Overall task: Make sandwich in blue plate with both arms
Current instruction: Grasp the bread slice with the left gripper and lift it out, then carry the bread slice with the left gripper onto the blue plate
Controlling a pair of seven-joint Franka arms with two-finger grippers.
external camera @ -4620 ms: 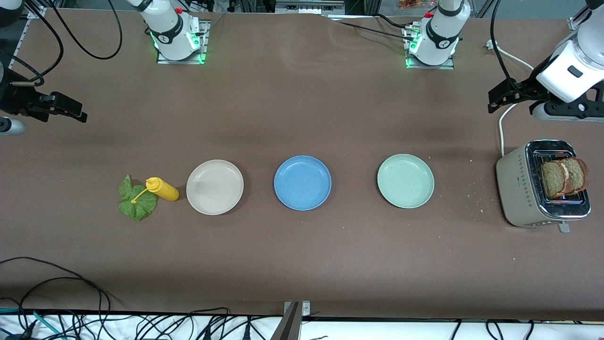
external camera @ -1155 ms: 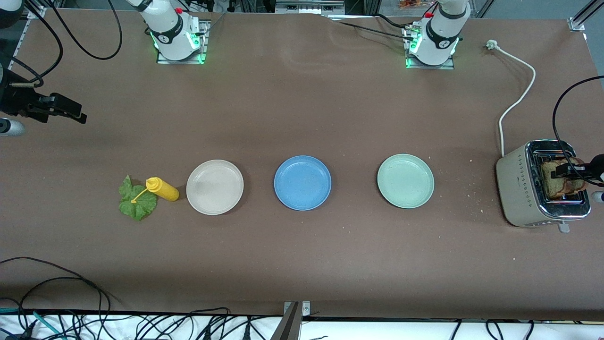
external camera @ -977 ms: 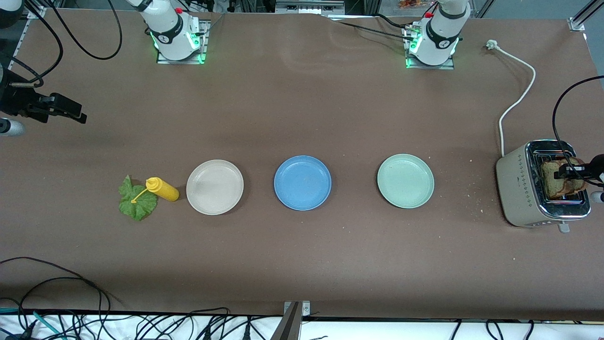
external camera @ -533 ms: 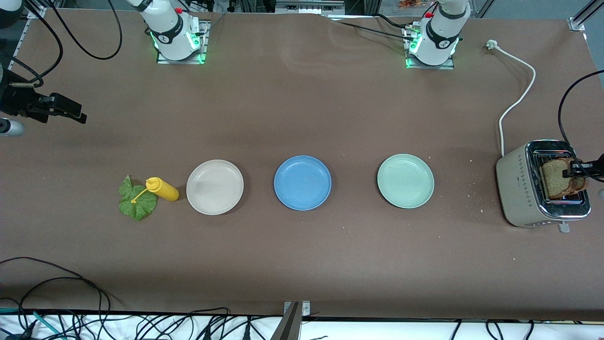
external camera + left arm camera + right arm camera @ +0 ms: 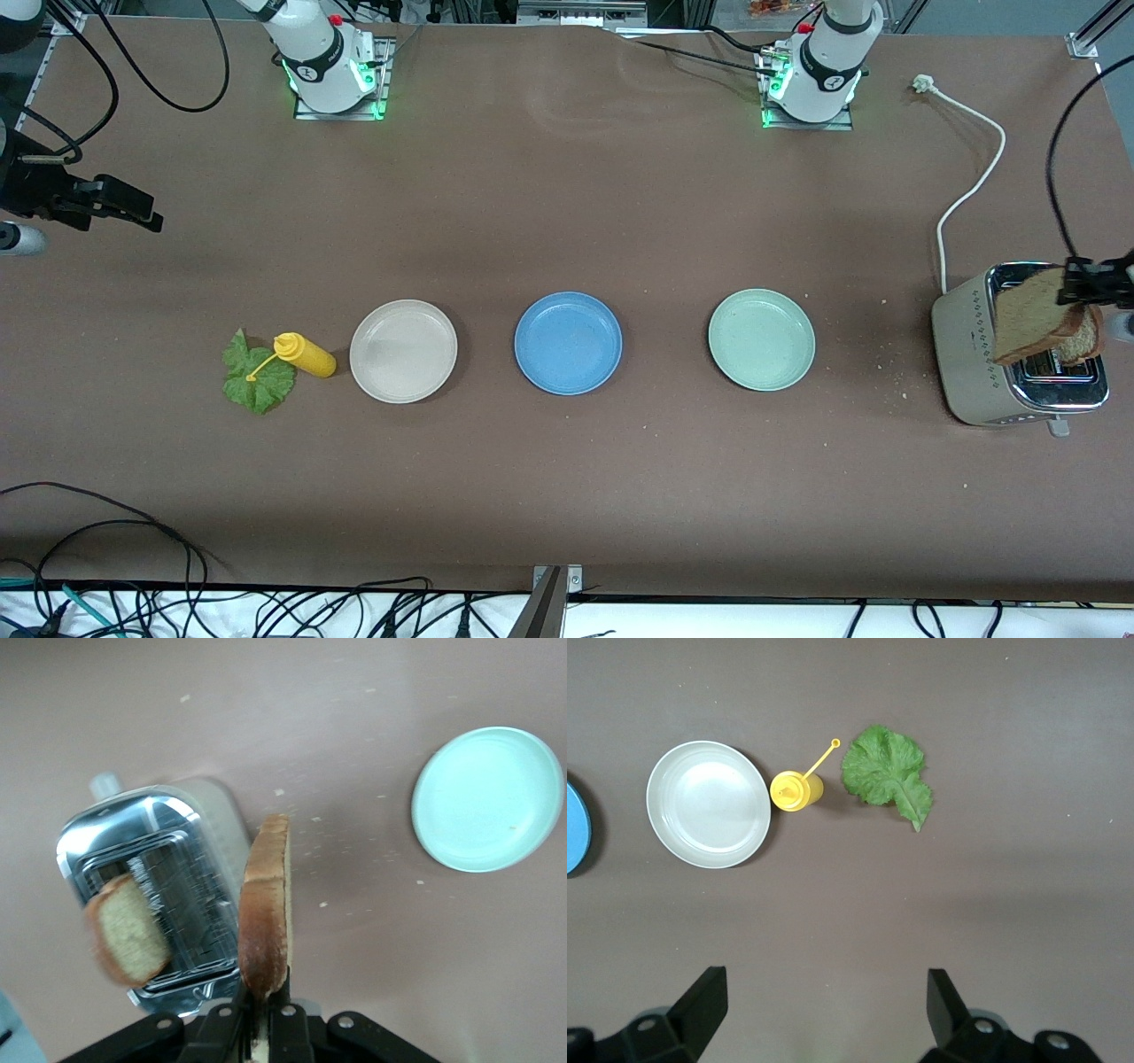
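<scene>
The blue plate (image 5: 568,343) lies bare at the table's middle. My left gripper (image 5: 1076,282) is shut on one edge of a brown toast slice (image 5: 1028,317) and holds it on edge in the air above the toaster (image 5: 970,354). The left wrist view shows that slice (image 5: 264,908) pinched in the left gripper (image 5: 263,1005). A second slice (image 5: 128,930) still stands in a toaster slot. The lettuce leaf (image 5: 257,377) lies flat toward the right arm's end. My right gripper (image 5: 146,215) waits open and empty above that end of the table; the right wrist view shows it (image 5: 824,1005) over bare table.
A beige plate (image 5: 403,351) and a pale green plate (image 5: 761,339) flank the blue one. A yellow squeeze bottle (image 5: 306,354) lies between the lettuce and the beige plate. The toaster's white cord (image 5: 970,177) runs toward the left arm's base.
My left gripper has shut on one toast slice and lifted it up out of the toaster. The other slice stayed in its slot. The right arm has not moved.
</scene>
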